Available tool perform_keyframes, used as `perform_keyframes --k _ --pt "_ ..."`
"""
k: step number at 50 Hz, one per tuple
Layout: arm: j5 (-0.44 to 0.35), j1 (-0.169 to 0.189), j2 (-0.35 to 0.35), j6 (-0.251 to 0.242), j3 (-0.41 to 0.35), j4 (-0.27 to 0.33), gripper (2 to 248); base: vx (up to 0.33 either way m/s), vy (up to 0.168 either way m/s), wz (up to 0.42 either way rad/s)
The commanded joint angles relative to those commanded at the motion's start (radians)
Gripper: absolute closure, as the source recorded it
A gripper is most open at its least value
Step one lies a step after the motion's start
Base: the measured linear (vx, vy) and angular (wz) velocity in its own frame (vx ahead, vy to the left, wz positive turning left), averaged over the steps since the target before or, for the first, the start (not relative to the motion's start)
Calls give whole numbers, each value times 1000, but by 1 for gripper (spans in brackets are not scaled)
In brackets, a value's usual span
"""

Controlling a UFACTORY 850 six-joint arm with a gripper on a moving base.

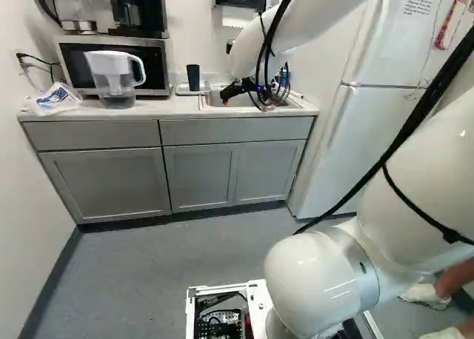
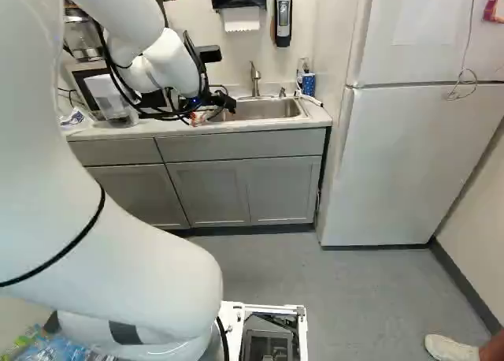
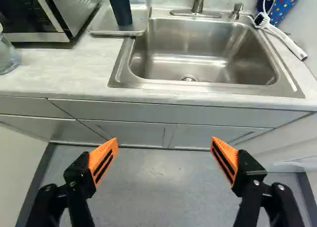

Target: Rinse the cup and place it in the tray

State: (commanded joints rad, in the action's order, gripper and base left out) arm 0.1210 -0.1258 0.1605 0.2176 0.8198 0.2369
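From the left base view, I am seeing the dark cup (image 1: 193, 78) standing upright on the tray (image 1: 183, 91), which is sitting on the tabletop (image 1: 148, 108) between the microwave (image 1: 111, 66) and the sink (image 1: 235, 99). My gripper (image 1: 228, 92) is hanging out over the sink's near side, just right of the cup.

In the right base view, my arm is blocking the tray and cup, so I am getting nothing on them here; the gripper (image 2: 224, 102) is showing near the sink (image 2: 264, 109), with the faucet (image 2: 254, 79) behind.

In the wrist view, I am looking along the jaws, which are standing wide apart and holding nothing. The cup (image 3: 119, 6) is lying well ahead of the left finger, long axis vertical, on the tray (image 3: 111, 26) beside the basin.

The cup is already sitting in the tray. I am judging that this fits either a cup waiting to be rinsed or one set back afterwards; I cannot tell which.
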Motion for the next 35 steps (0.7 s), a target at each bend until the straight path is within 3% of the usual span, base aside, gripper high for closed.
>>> perform_keyframes --k 35 --pt "-296 38 35 -65 -219 -71 3 0 0 0"
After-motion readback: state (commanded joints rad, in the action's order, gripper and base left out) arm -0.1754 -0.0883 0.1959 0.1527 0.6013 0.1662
